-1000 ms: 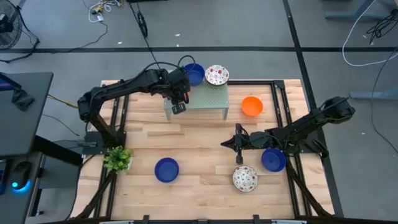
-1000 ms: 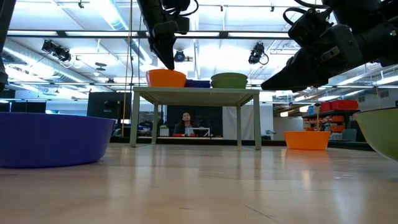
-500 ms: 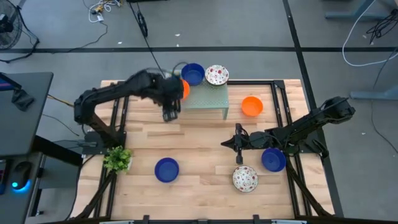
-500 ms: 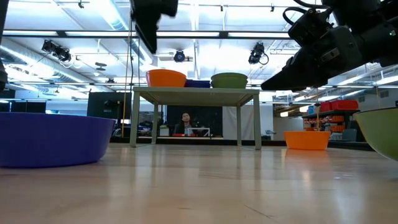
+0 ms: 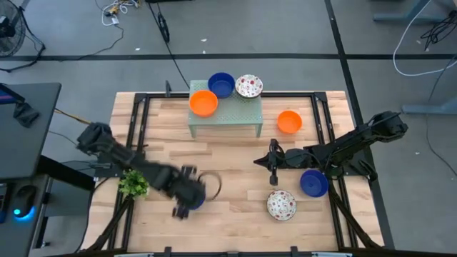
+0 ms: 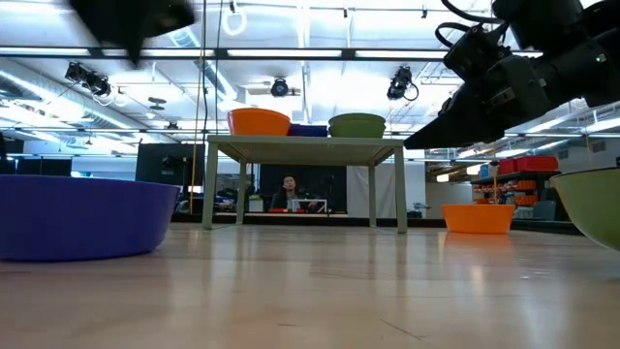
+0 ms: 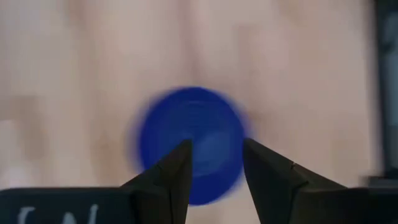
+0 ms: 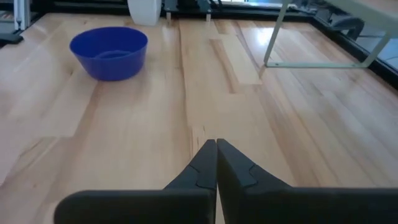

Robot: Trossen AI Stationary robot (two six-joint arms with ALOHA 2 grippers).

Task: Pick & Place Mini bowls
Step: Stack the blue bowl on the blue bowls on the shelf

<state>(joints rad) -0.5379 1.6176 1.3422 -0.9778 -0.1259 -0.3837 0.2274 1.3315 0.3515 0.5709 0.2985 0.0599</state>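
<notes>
Left claw [image 7: 214,163] hovering part-open, empty, over dark blue mini bowl [image 7: 191,144] on desk [image 5: 235,160]. Likely light, rigid, slick: pinching rim best. Right claw [image 8: 216,157] closed, empty, waiting mid-desk.

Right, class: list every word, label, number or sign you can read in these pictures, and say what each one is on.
No text can be read with certainty.
White marks on the dark body of the left gripper, in the left wrist view: cut off at the edge and blurred, unreadable.
White mini bowl with red floral speckles: pattern only, no words.
</notes>
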